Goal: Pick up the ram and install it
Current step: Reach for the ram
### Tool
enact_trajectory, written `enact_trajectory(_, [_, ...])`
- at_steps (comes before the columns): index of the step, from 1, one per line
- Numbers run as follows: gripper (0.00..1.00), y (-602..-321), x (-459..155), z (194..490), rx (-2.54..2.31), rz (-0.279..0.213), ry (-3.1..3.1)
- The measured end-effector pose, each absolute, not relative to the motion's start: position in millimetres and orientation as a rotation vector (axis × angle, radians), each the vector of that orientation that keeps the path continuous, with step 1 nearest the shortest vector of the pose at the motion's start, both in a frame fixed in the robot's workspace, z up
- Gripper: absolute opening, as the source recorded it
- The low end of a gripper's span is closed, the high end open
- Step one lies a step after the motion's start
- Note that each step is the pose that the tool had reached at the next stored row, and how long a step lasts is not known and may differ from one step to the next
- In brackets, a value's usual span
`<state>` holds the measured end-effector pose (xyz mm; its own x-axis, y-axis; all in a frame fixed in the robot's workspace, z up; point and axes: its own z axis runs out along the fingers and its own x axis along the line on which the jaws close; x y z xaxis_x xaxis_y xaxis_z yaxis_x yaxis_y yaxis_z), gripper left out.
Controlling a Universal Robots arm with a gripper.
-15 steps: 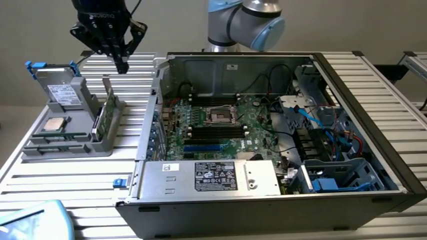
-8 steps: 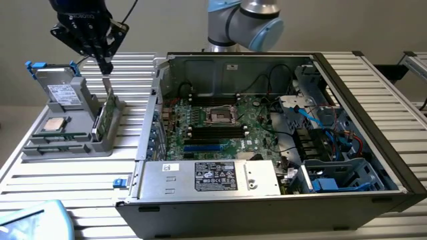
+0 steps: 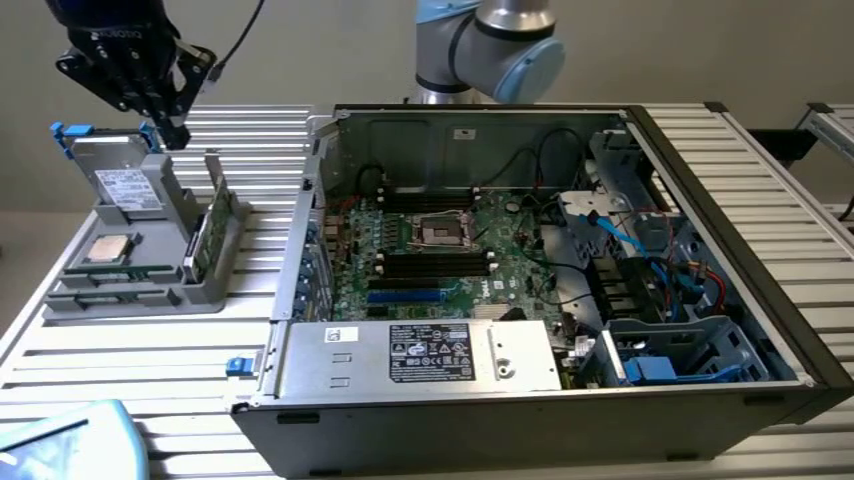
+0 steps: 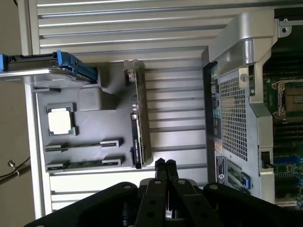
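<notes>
The approach is judged in hand: the black gripper (image 3: 171,135), jaws closed and empty, is poised above the grey plastic parts holder (image 3: 134,296), where the long green ram stick (image 3: 211,225) is stood on edge, untouched; the jaws must be opened and aligned across its thin edge

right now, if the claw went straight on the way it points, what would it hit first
Most likely the ram standing on edge in the gray tray, or the tray just beside it. The shut claw hangs above, near that stick's end, but depth is unclear.
</notes>
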<state>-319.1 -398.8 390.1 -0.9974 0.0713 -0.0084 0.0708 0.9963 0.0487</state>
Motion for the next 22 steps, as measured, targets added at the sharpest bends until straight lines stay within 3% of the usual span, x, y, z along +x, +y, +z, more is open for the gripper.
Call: enact_trajectory(22, [0.1,-407.2,-419.4,383.8,0.111,0.097,3.128])
